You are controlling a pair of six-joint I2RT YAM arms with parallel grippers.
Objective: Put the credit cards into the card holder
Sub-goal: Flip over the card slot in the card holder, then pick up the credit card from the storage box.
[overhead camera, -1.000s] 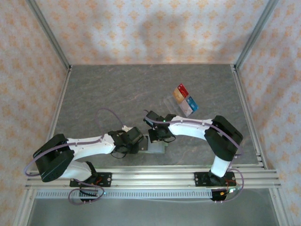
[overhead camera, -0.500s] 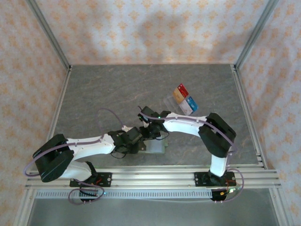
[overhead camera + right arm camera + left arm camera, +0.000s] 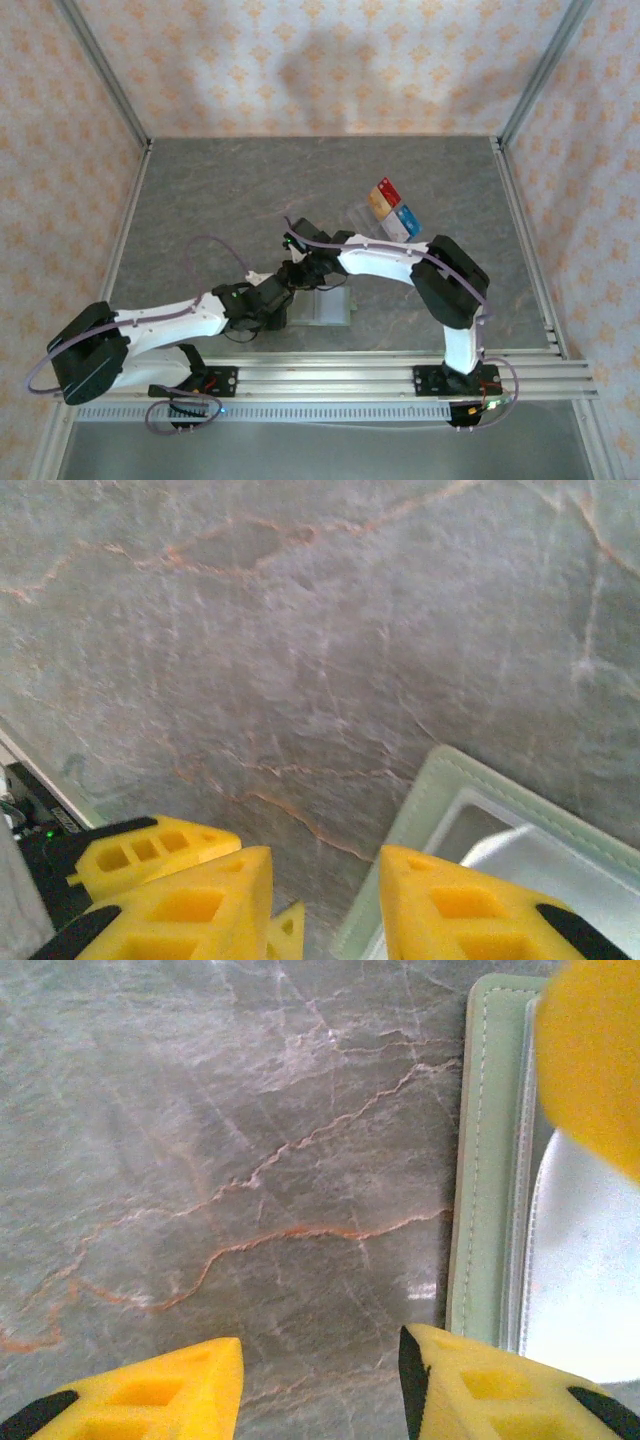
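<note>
Credit cards (image 3: pixel 386 199) sit in a clear tray (image 3: pixel 361 214), lettering too small.

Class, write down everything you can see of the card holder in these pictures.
The card holder is a sage-green, leather-like wallet lying opened flat on the grey marbled table, near its front edge. Its rounded border carries pale stitching, and inside is a shiny, silvery-pale pocket panel. No card can be made out in it. The left gripper and right gripper hover at its left edge, jaws apart; contact cannot be judged.
</note>
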